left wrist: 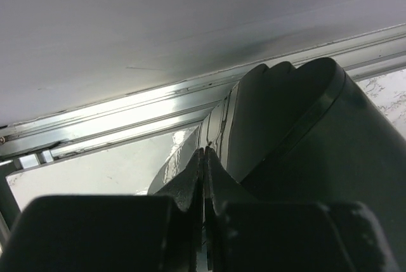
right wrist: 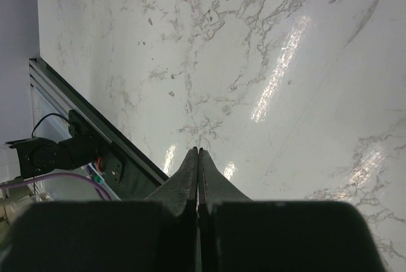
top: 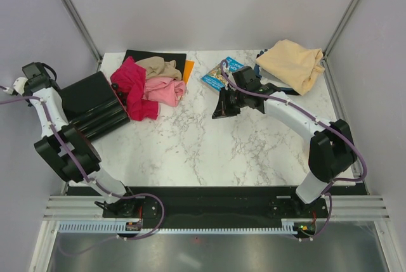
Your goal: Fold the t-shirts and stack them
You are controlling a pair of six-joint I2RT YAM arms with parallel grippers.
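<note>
Marble table point(top: 209, 148): shirt heap point(top: 147, 87), cream shirt point(top: 293, 64), book point(top: 220, 74), mat point(top: 155, 55).

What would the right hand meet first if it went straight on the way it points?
Most likely the bare marble table: the right hand, shut and empty, aims at open tabletop in its wrist view, with nothing between. Its height above the surface is unclear.

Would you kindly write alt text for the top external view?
A crimson t-shirt, a tan t-shirt and a pink t-shirt lie heaped far left on the marble table; a peach-cream t-shirt lies far right near a blue book. The right gripper hangs mid-table.
</note>
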